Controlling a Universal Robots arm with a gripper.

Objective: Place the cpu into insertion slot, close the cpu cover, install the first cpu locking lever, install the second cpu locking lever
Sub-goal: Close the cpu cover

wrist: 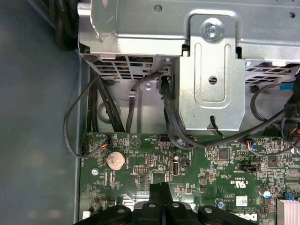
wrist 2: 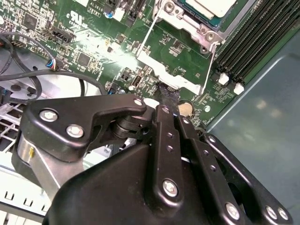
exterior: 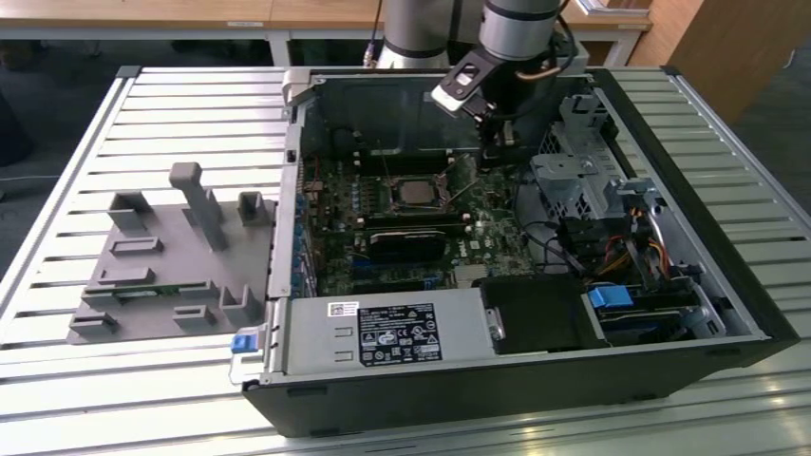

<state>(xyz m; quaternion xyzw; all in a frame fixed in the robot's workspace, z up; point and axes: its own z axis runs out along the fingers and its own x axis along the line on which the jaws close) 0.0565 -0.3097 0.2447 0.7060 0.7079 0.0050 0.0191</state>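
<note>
Open computer case (exterior: 507, 399) lies on the slatted table (exterior: 76, 142). A grey moulded tray (exterior: 165, 256) sits beside it, to the exterior view's left. A grey box (exterior: 380, 332) with a white label fills the near edge of the case.

My hand (exterior: 497, 157) is down inside the case, over the green board (exterior: 495, 233). It is on the exterior view's right of the cpu (exterior: 416, 194) and apart from it.

Cpu sits flat in the insertion slot (wrist 2: 206, 33), pale metal top facing up. In the second wrist view the cpu (wrist 2: 208, 7) shows a silvery rim along its edge. The cover does not lie over it.

Two thin wire rods (wrist 2: 146, 40) run from that rim toward my hand (wrist 2: 166, 93), with a silvery plate (wrist 2: 164, 72) between them. My fingertips hang just past the end of the plate.

In the first wrist view my hand (wrist: 161, 190) has its fingers pressed together along a thin seam, and I see nothing between them. Past it lie a coin cell (wrist: 115, 160), black cables (wrist: 168, 117) and a metal drive cage (wrist: 211, 75)
</note>
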